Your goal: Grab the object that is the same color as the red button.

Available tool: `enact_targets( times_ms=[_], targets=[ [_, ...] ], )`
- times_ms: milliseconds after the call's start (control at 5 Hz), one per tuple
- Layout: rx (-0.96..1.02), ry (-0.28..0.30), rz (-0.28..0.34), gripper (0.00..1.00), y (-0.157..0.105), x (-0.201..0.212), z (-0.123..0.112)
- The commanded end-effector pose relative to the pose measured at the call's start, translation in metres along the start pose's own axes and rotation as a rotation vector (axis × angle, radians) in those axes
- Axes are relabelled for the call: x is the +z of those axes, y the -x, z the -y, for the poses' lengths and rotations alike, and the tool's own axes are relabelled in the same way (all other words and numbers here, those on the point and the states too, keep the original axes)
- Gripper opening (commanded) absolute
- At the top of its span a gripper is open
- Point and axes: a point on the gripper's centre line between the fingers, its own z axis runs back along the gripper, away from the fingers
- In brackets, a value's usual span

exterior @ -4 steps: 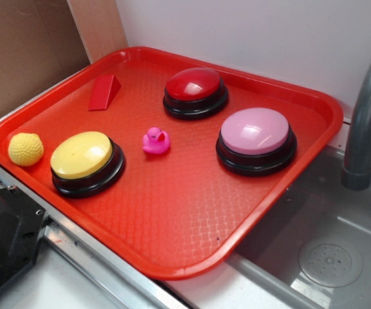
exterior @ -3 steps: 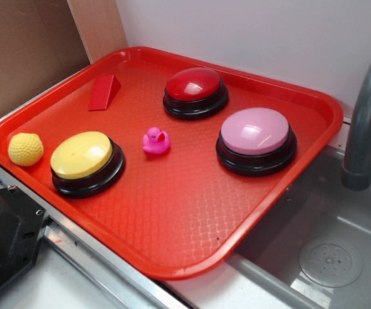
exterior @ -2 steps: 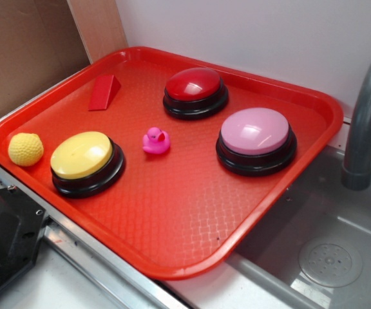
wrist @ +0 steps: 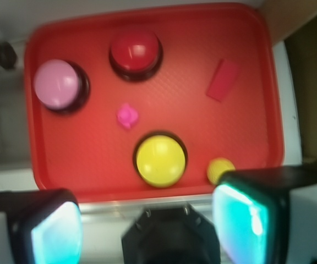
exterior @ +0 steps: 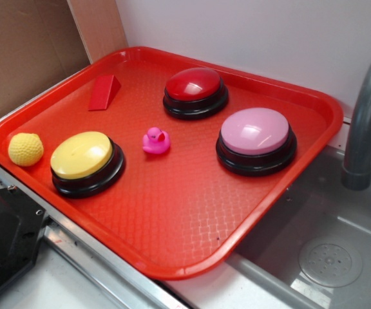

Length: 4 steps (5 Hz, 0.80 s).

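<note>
Nothing is grasped yet: the gripper (wrist: pixel 147 231) hangs high with its pads spread wide and apparently empty, well apart from the red wedge block (exterior: pixel 104 93), which sits untouched at ten o'clock on the tray (exterior: pixel 172 219), left of the red button (exterior: pixel 195 92).

Glossy red button (exterior: pixel 194 84) dome, textured plastic tray (exterior: pixel 172 212) (diamond-patterned), dimpled yellow ball (exterior: pixel 25 149), matt wedge (exterior: pixel 104 93)

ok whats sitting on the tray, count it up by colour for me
red: 2, the red button and the red wedge block
pink: 2, the pink button and the pink duck
yellow: 2, the yellow button and the yellow ball
total: 6 things on the red tray
</note>
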Motion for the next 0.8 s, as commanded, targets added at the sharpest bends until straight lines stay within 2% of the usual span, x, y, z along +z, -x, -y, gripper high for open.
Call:
enact_targets(
  times_ms=[0,200,400,600],
  targets=[
    [0.241,-0.058,-0.003,1.0,-0.079,-0.029,-0.067],
    [0.367,-0.113,-0.061,1.0,-0.097,-0.071,-0.092],
    [0.414,-0.168,-0.105,1.0,-0.101,-0.101,-0.106],
    [0.41,-0.177,-0.118,1.0,-0.103,-0.123,-0.119]
  ],
)
